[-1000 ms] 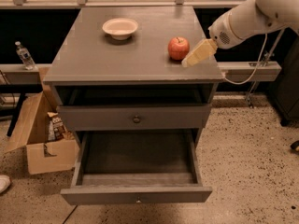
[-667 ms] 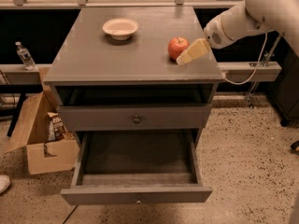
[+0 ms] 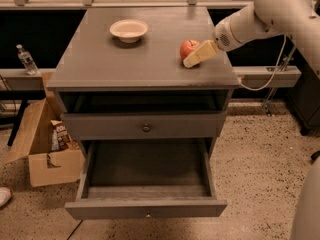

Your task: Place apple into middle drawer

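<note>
Gripper [image 3: 196, 55] sits close against the apple [image 3: 188, 48] at its 4 o'clock on the cabinet top [image 3: 125, 66], spread wide open; center it squarely around the apple's widest part before squeezing, then carry toward 7 o'clock over the pulled-out middle drawer [image 3: 145, 170].

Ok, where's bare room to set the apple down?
The open middle drawer has a wholly bare floor. On the cabinet top, the front-left stretch below the bowl is free. It's crowded at the right edge, where the gripper is beside the apple.
</note>
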